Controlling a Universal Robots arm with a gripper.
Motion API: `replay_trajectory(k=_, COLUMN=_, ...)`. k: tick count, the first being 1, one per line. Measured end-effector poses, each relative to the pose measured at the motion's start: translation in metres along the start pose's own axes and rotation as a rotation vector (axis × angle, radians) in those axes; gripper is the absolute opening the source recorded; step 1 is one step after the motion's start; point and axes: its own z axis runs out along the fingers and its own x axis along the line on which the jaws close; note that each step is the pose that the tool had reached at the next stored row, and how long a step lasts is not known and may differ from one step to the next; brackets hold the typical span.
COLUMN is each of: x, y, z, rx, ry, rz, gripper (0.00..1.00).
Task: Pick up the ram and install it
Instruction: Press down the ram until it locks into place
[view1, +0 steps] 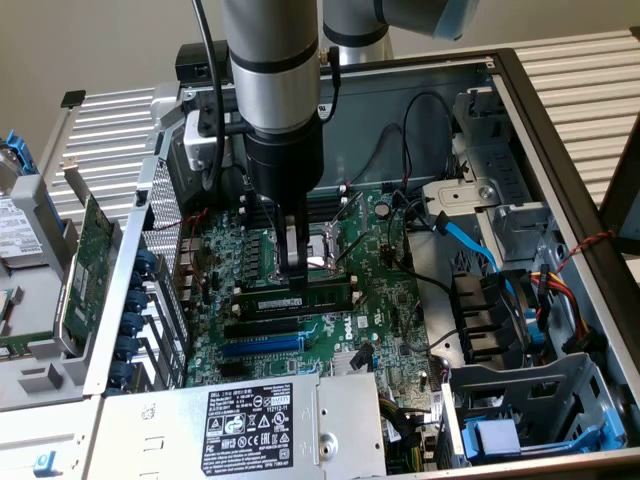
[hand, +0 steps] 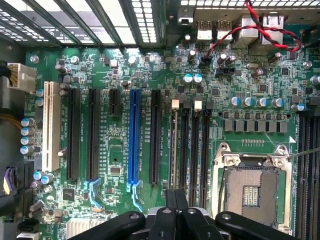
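Inspector: Pale wall behind; open computer case (view1: 560, 150) on a slatted bench. State of the gripper (view1: 292, 268)?

Assessor: Fingers pinched fully together above the motherboard (view1: 300, 310), beside the empty CPU socket (hand: 252, 192). Whether they are touching anything cannot be told.

Inspector: And the ram (view1: 300, 298)?

Assessor: Lying along a memory slot directly beneath the fingertips, apparently seated or nearly so. Judgement: pressing should be straight down and even, so both end clips latch without tilting the stick.
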Motion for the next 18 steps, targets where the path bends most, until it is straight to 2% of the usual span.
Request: replay_trajectory(k=18, x=0.0008, y=0.0005, z=0.0024, rx=0.0001, ry=-0.0001, rz=0.0, gripper=0.11)
